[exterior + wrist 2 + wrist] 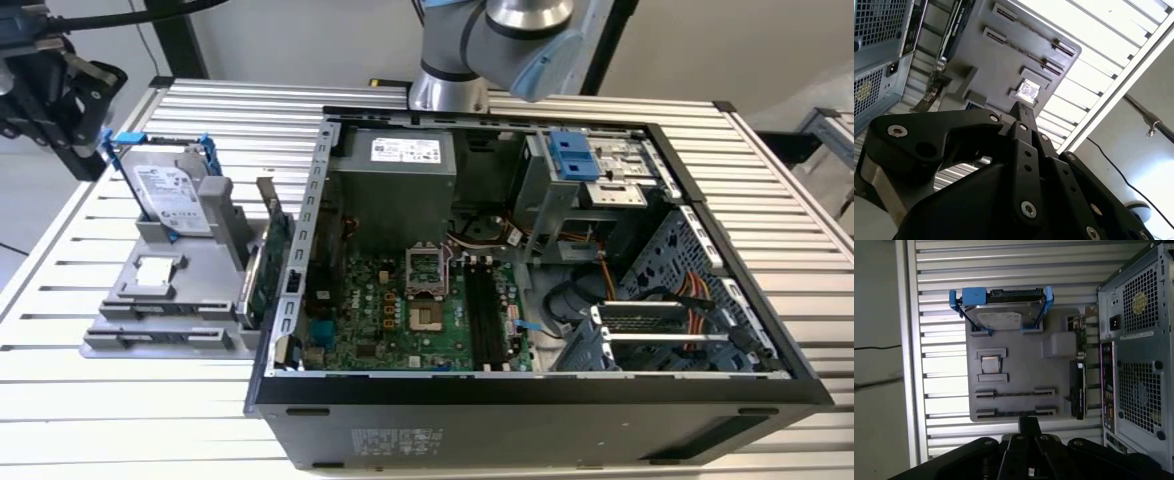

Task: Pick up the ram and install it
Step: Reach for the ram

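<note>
- Closed state for the gripper: fingertips pressed flat together in both wrist views, no gap left, no hold on anything visible.
- In the exterior view, black gripper body at the upper left of the frame, above and just beyond the hard drive in its blue frame; robot arm at top centre.
- Below the gripper in the first wrist view: grey holder, with the hard drive upright at its far end, a small square chip in a recess, and two long narrow slots nearest the fingertips.
- Green expansion card on edge along the holder's side next to the case, left of centre in the exterior view.
- Open computer case across the centre and right of the exterior view, lying on its side on the slatted metal table, motherboard facing up.
- Place of the ram: cannot tell for certain. Closest match is the thin dark strips in the grey holder's two long slots, at the lower left in the exterior view; stick or plain slot not distinguishable.
</note>
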`<state>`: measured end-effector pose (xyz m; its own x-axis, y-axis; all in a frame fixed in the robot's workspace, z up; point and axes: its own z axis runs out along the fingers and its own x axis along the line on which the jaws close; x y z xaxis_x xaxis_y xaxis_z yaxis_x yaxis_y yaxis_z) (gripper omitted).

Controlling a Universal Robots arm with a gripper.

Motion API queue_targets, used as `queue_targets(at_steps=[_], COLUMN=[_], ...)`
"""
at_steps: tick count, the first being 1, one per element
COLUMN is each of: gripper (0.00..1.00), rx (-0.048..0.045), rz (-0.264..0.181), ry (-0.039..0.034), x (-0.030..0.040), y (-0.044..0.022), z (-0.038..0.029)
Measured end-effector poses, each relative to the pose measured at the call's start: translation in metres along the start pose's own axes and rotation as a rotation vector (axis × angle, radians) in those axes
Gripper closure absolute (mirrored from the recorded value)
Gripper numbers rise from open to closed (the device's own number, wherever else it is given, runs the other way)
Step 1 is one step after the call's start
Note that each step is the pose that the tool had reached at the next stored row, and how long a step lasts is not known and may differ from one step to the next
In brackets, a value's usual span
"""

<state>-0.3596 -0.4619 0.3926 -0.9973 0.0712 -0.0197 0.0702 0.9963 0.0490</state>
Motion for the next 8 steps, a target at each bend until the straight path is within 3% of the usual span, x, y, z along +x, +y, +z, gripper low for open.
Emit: queue_targets(at_steps=[8], gripper=[1.00], rx=[0.0000], rz=[0.000], ry=[0.0000], x=[-0.0008], y=[-0.0107], z=[-0.0005])
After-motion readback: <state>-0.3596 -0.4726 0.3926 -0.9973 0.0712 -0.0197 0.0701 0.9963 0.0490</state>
